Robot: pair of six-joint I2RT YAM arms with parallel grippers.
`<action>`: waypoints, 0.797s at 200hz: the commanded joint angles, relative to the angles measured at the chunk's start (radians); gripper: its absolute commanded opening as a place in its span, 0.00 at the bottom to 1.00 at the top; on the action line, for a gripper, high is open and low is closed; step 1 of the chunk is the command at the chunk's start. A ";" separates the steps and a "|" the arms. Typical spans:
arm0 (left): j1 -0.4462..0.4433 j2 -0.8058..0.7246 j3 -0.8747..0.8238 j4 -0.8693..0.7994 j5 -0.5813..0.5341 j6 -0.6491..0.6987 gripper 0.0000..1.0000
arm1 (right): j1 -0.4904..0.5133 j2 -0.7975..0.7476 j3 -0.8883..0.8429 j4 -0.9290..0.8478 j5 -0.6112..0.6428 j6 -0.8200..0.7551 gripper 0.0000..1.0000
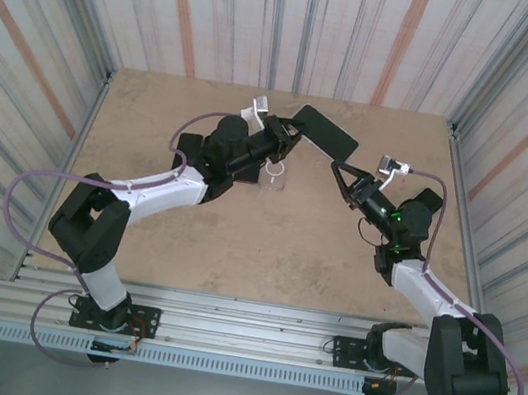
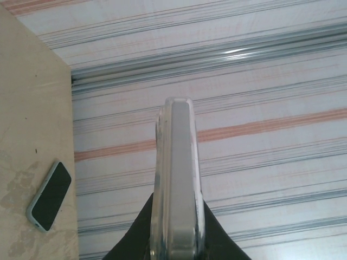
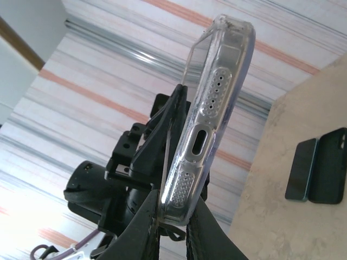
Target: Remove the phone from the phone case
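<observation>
A dark phone (image 1: 324, 132) in a clear phone case (image 3: 214, 97) is held up in the air over the back of the table, between both arms. My left gripper (image 1: 290, 131) is shut on one end of it. In the left wrist view the cased phone (image 2: 176, 162) stands edge-on, with the black fingers (image 2: 138, 233) pressed on both faces. My right gripper (image 3: 176, 208) is shut on the opposite end, at the corner of the clear case beside the charging port. From above, the right gripper (image 1: 339, 173) meets the phone's near right corner.
A phone in a pale teal case (image 2: 49, 196) lies flat on the table. A dark phone (image 3: 301, 169) and a dark case (image 3: 331, 173) lie side by side on the table. A small clear object (image 1: 273, 174) sits under the left arm. Striped walls enclose the table.
</observation>
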 commanded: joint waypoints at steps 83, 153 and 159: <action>-0.015 -0.012 0.109 0.252 0.205 -0.212 0.00 | 0.037 0.087 0.082 -0.016 -0.068 -0.262 0.05; -0.016 -0.011 0.165 0.221 0.273 -0.249 0.00 | -0.015 0.010 0.178 -0.437 -0.047 -0.568 0.04; -0.016 -0.013 0.168 0.216 0.277 -0.248 0.00 | -0.023 0.014 0.186 -0.445 -0.053 -0.575 0.04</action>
